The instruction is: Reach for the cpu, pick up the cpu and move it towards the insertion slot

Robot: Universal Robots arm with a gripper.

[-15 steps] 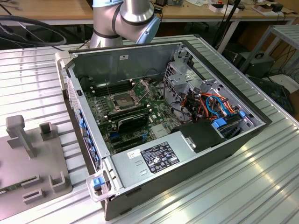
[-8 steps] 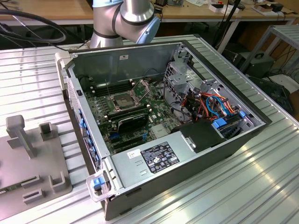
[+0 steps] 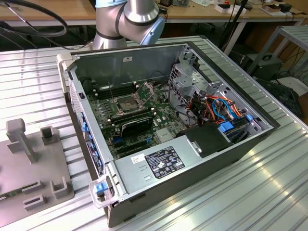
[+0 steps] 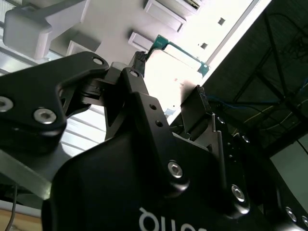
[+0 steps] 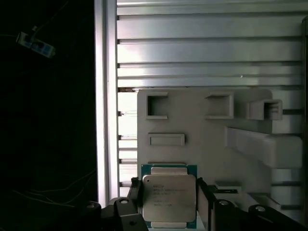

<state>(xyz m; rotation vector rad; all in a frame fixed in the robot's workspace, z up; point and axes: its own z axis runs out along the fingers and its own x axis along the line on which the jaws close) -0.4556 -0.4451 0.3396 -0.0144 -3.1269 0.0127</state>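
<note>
Gripper (image 5: pixel 169 201) is pinching the cpu (image 5: pixel 168 192) between its two dark fingers (image 5: pixel 134 195), one pressing on each opposite edge, in both wrist views; the chip's pale metal face is showing with a green border around it; behind it the grey fixture plate (image 5: pixel 192 130) is lying on the ribbed metal table (image 5: pixel 207 43); the chip is hanging clear of that plate; in the exterior view the insertion slot (image 3: pixel 126 102) is sitting uncovered on the motherboard inside the open computer case (image 3: pixel 231 144), while the arm (image 3: pixel 130 19) is standing behind the case.
</note>
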